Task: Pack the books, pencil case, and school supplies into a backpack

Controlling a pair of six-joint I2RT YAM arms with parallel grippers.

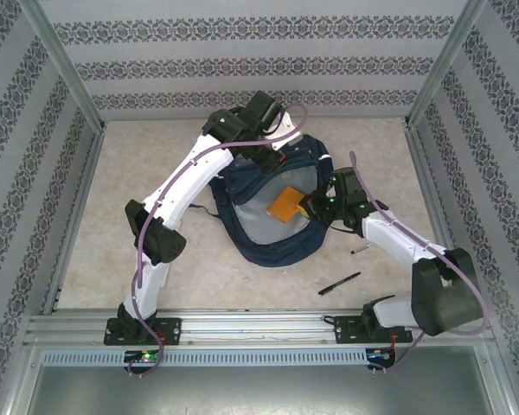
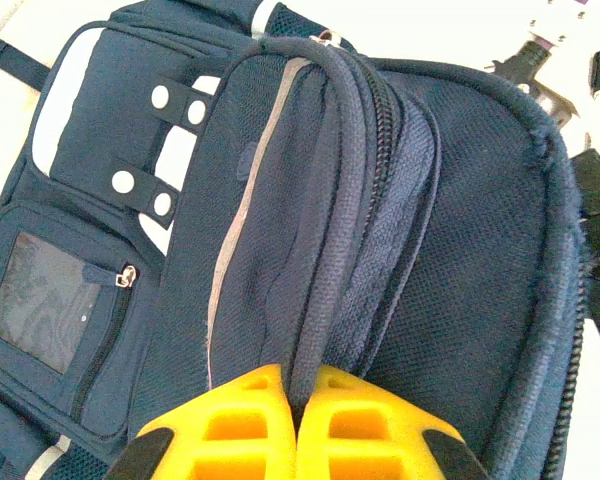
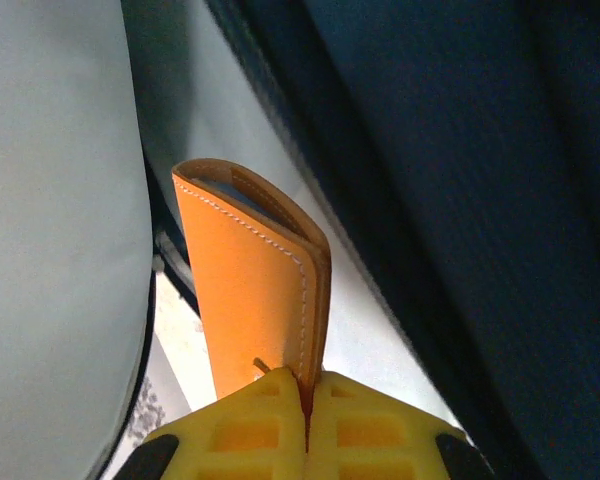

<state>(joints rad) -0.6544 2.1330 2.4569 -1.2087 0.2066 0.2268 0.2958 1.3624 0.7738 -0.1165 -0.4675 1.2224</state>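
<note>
- While holding the backpack [image 1: 258, 246] open on the counter [image 1: 112, 190], pinching its zipped rim [image 2: 325, 180] with the left gripper [image 2: 295, 388], pads pressed together on the fabric fold.
- Lifting that rim at the far side of the backpack, seemingly to offer the other arm a gaping, grey-lined mouth.
- Pinching an orange case [image 3: 250, 290] with the right gripper [image 3: 305, 388], clamped tight on one short end along the stitched edge.
- Hanging the case just over the opening, inside the rim's outline in the top view, apparently ready for lowering in.
- Pointing the case's long axis straight out from the fingertips, free end leading leftward across the mouth, flat faces in line with the pads.
- Leaving the pen [image 1: 339, 284] lying on the counter near the right arm, apart from the backpack, long axis slanting from near-left to far-right, not yet packed.
</note>
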